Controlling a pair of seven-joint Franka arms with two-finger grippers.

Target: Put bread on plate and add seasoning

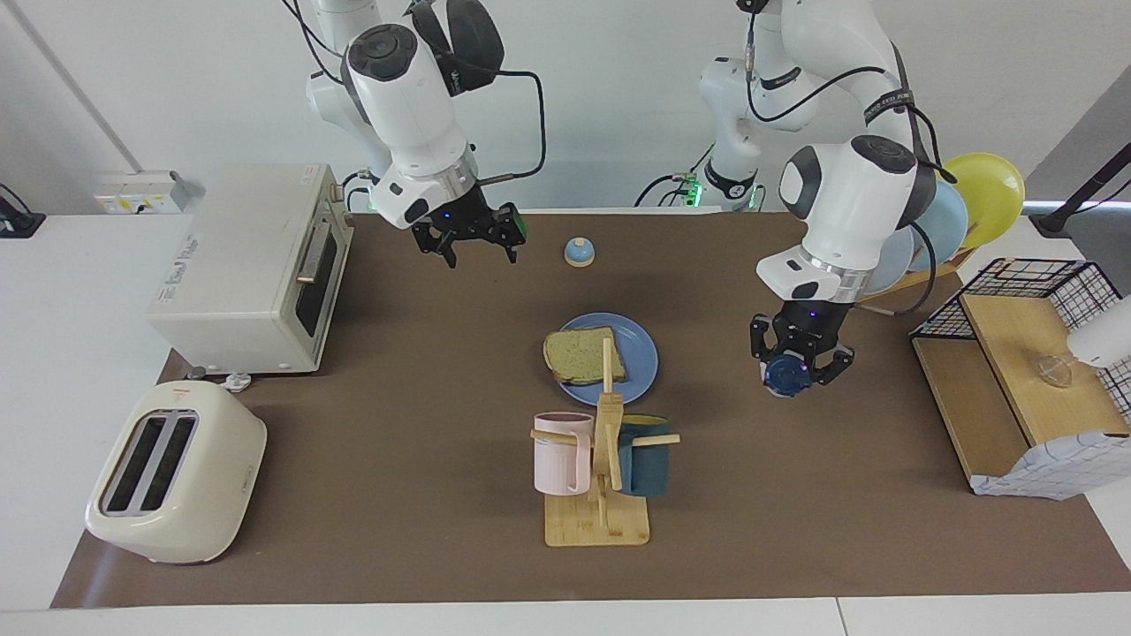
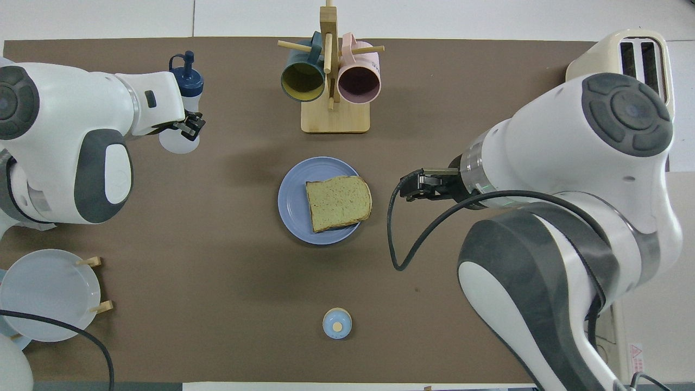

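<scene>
Big brown table [image 1: 424, 530], with the oven [image 1: 252, 265] and toaster [image 1: 172, 473] parked at the right arm's end, and a wooden shelf with wire basket [image 1: 1016, 380] plus racked plates [image 1: 963, 212] at the left arm's end.

Mug rack [image 1: 601, 468] sits at the table edge farthest from the robots; the blue plate [image 1: 641, 353] is just on the robots' side of it, and the bread [image 1: 583, 355] lies flat on it, overhanging the rim a bit toward the right arm's end. Small bell [image 1: 579, 253] is nearer the robots, well apart from the plate.

Left gripper [image 1: 800, 371] is up in the air over bare table between the plate and the shelf, clamped on the seasoning bottle [image 2: 182, 117]; fingers pinch the whitish body, navy cap sticks out past them. Nothing but bare tabletop between it and the plate.

Right gripper [image 1: 468, 238] hangs over bare table by the oven's front, fingers spread, nothing in them.
</scene>
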